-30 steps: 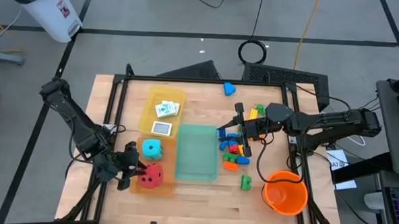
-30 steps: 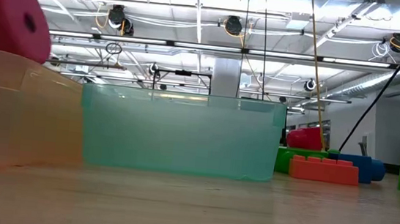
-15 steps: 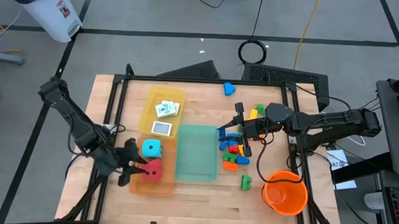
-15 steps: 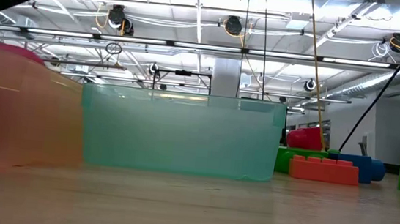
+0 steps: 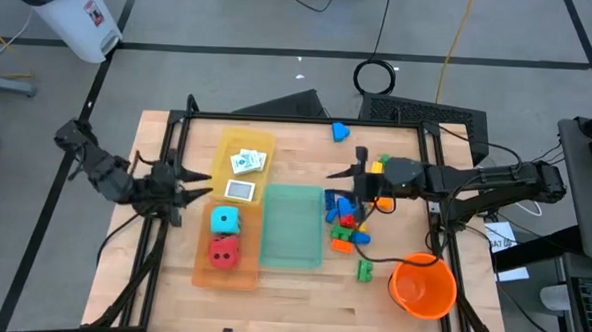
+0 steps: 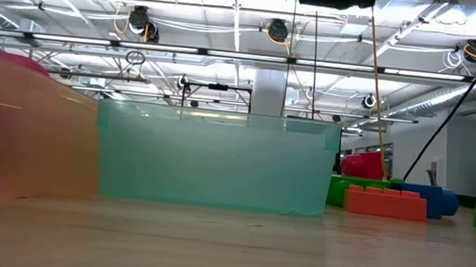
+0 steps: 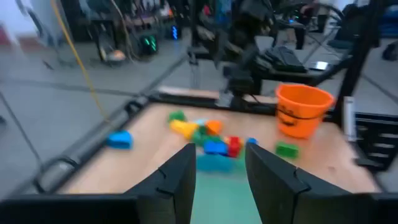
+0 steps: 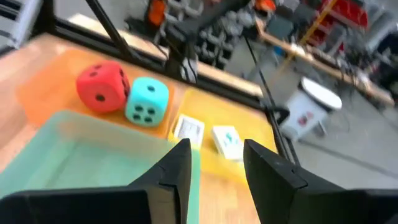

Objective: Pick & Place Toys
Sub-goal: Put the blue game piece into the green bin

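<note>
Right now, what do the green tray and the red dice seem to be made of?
The green tray looks like thin see-through plastic with a smooth finish: the wood shows through it. The red dice looks like soft matte foam or rubber, with rounded corners and no shine, though this is uncertain.

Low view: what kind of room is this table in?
Likely a workshop or robotics lab hall: exposed ceiling trusses with strip lights and hanging cables overhead, and a bare concrete floor around the wooden table.
</note>
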### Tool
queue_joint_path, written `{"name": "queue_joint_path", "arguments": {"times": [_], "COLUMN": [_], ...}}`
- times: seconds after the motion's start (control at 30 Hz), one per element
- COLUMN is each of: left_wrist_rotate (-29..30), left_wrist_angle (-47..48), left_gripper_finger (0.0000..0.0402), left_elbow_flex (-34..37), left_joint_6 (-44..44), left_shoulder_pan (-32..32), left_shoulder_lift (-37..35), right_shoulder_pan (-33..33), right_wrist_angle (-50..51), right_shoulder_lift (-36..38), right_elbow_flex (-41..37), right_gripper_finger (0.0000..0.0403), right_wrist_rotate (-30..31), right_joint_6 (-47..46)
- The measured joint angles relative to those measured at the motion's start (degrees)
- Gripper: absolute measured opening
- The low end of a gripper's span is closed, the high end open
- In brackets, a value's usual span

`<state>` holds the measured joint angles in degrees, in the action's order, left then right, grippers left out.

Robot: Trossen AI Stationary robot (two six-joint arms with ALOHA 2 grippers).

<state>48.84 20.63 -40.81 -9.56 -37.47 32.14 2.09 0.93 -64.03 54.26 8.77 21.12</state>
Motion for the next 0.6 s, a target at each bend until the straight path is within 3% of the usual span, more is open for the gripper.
{"name": "queue_joint_path", "arguments": {"times": [0.1,0.23,0.43,0.6], "left_wrist_rotate": [-4.11,-11.53,-20.81,-32.37], "left_wrist_angle": [-1.05,-9.44,-20.31,-25.38], "left_gripper_finger": [0.0144,0.0141,0.0140,0.0141], "left_elbow_flex": [0.59,5.01,15.69,21.98], "left_joint_6": [5.58,10.42,8.68,5.51], "left_shoulder_pan": [3.69,10.47,23.82,37.43], "left_shoulder_lift": [-1.36,-2.85,-3.52,-4.71], "right_shoulder_pan": [-0.25,-0.37,-0.66,-0.94], "right_wrist_angle": [2.67,3.52,3.10,2.72], "right_shoulder_lift": [0.00,-0.22,-0.24,-0.24], "right_elbow_flex": [0.00,-1.24,-5.21,-7.88], "right_gripper_finger": [0.0114,0.0111,0.0109,0.0106], "right_wrist_rotate": [0.43,0.40,0.74,11.04], "right_joint_6": [-2.42,-3.89,-4.63,-4.39]}}
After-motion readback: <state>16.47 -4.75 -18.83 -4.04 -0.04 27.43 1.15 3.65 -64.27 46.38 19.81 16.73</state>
